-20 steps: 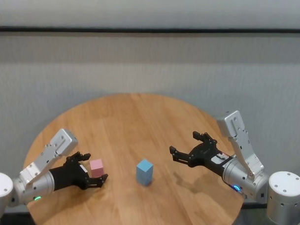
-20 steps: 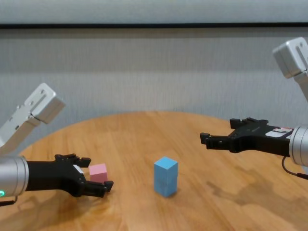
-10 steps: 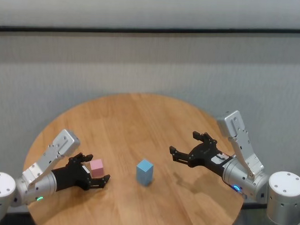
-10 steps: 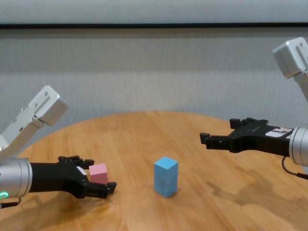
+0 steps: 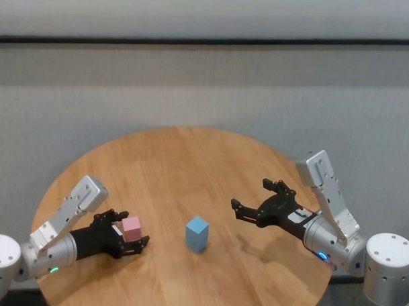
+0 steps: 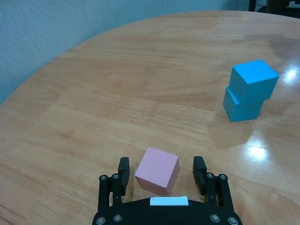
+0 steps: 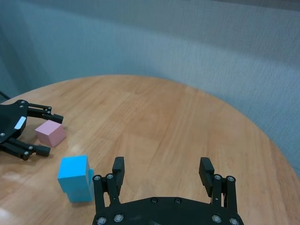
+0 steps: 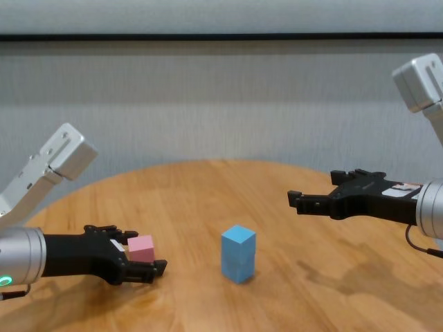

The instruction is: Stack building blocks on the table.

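1. While I check the head view, I log the round wooden table [image 5: 190, 166] with three cubes on it, all on its near half.
2. Pink cube [image 6: 157, 171]: on the table's left side, lying on the wood between the fingers of my left gripper [image 6: 161, 174]. The wrist view shows a gap on each side of the cube, so the jaws stand apart and are not clamped on it.
3. Left gripper, position: low over the table at its near left, reaching in from the left edge, fingers pointing toward the table's middle.
4. Two blue cubes: one set on top of the other near the table's middle, well apart from the pink cube. The upper blue cube [image 6: 254, 79] sits slightly offset and twisted on the lower blue cube [image 6: 241, 107], which rests on the wood.
5. Right gripper [image 5: 256, 203]: held above the table's right side, clear of the surface, fingers pointing left toward the blue pair. I see its jaws spread wide with nothing between them.
6. Grey wall [image 5: 207, 86]: behind the table.
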Tool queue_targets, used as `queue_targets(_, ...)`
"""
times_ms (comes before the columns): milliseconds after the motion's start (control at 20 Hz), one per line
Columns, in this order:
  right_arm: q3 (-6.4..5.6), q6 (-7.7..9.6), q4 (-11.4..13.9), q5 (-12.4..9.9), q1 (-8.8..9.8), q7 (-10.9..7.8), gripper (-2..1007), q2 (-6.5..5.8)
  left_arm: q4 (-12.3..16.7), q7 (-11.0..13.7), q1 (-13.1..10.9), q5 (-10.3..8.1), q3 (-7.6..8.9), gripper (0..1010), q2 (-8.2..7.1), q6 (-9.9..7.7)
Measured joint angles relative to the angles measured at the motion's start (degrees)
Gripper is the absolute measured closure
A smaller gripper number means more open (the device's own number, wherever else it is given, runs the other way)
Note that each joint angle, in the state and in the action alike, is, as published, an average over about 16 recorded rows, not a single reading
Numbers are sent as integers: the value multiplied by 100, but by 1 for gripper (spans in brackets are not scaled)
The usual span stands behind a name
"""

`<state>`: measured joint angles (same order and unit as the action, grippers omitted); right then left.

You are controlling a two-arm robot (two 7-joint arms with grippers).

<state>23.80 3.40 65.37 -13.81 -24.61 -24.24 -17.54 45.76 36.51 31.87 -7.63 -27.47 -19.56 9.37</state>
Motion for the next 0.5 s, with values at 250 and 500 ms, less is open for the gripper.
queue_targets(250,0,0,0,0,0,0,0,0,-3,-10,3,-3,8,272,2,-4)
queue_targets(500,0,0,0,0,0,0,0,0,20,-28,-4,4,14,438,-5,-19)
